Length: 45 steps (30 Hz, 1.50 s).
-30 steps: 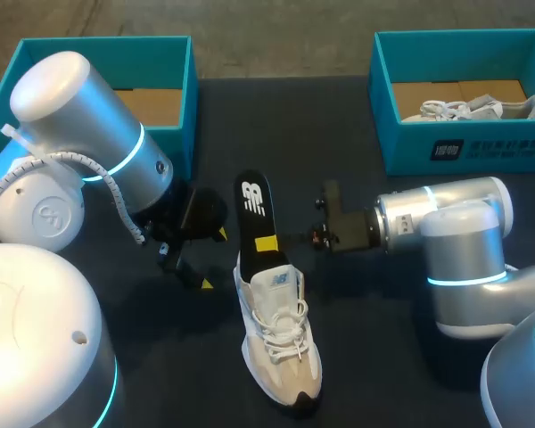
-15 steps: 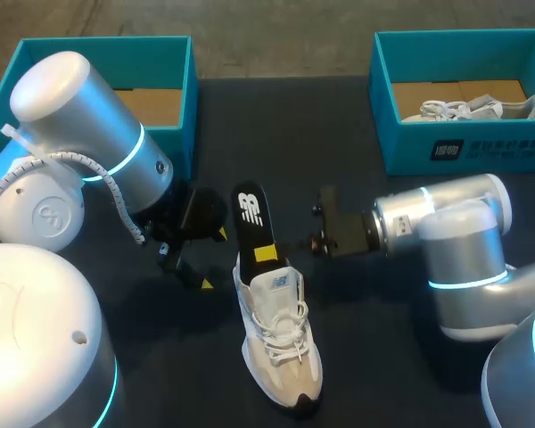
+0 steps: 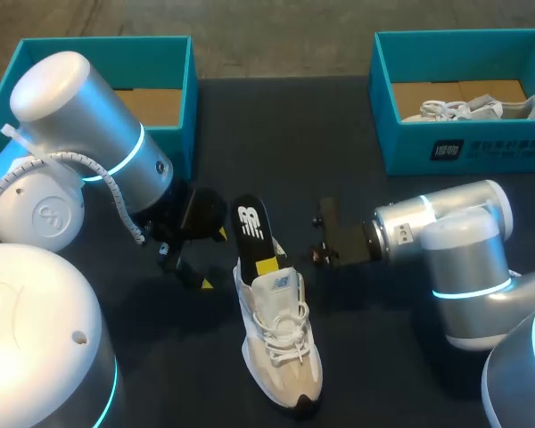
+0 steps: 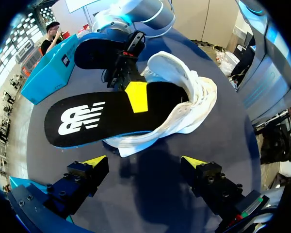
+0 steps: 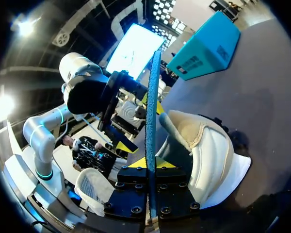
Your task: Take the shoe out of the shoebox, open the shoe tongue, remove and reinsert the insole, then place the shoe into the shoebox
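The right gripper (image 3: pixel 267 266) pinches the black insole (image 3: pixel 252 223), its near end inside the shoe (image 3: pixel 281 343) in the middle. The left gripper (image 4: pixel 144 162) hangs wide open, left of it. The insole is likely light and floppy, best held mid-length.

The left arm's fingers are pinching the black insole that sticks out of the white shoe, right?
No, it's the right arm's fingers pinching the black insole that sticks out of the white shoe; the right wrist view shows it. The left arm's fingers are open, beside the shoe.

Silver left arm (image 3: pixel 80 125) and right arm (image 3: pixel 446 223)
Both have glowing blue rings; the left has a curly white cable (image 3: pixel 116 192).
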Available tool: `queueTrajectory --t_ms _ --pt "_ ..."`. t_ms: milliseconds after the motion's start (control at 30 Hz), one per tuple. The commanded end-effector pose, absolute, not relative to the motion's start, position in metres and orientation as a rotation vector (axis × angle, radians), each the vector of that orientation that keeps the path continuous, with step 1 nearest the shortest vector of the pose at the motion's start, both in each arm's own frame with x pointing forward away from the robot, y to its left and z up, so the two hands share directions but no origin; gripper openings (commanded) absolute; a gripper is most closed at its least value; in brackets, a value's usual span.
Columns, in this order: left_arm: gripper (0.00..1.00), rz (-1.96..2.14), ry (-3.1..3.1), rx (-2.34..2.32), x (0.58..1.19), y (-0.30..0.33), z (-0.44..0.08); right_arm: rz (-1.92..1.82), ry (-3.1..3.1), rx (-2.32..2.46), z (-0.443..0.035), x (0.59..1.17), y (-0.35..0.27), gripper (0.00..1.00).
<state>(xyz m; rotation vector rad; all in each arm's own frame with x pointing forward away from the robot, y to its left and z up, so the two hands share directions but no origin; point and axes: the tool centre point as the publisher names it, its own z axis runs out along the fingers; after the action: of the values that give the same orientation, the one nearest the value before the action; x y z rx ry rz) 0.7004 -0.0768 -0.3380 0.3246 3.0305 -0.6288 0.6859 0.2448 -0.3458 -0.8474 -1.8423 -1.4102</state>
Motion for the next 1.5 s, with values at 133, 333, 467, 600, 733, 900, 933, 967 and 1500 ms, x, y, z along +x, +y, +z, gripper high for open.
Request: queueTrajectory --t_ms 133,333,467,600,733,900,933,967,1500 --pt "1.0 -0.624 3.031 0.323 0.7 -0.077 -0.338 -1.382 -1.852 -0.906 -0.347 0.675 0.243 0.0" --pt "1.0 -0.624 3.031 0.323 0.7 -0.077 -0.338 -1.419 -1.862 -0.886 -0.347 0.675 0.245 0.0" --pt "1.0 -0.624 3.031 0.323 0.7 -0.077 -0.338 -1.456 -1.883 -0.865 -0.343 0.679 0.247 0.21" --pt "1.0 -0.624 3.031 0.323 0.7 -0.077 -0.338 -1.49 -1.908 -0.85 -0.338 0.682 0.248 0.29" --pt "1.0 -0.624 3.031 0.323 0.7 -0.077 -0.338 -1.514 -1.922 -0.845 -0.334 0.685 0.248 0.25" --pt "1.0 -0.624 3.031 0.323 0.7 -0.077 -0.338 -1.538 -1.933 -0.846 -0.33 0.689 0.248 0.25" --pt "1.0 -0.624 3.031 0.323 0.7 -0.077 -0.338 -1.548 -1.937 -0.836 -0.329 0.69 0.248 0.24" --pt "1.0 -0.624 3.031 0.323 0.7 -0.077 -0.338 -1.555 -1.939 -0.831 -0.328 0.69 0.249 0.24" --pt "1.0 -0.624 3.031 0.323 0.7 -0.077 -0.338 -1.699 -1.95 -0.768 -0.315 0.711 0.251 0.21"
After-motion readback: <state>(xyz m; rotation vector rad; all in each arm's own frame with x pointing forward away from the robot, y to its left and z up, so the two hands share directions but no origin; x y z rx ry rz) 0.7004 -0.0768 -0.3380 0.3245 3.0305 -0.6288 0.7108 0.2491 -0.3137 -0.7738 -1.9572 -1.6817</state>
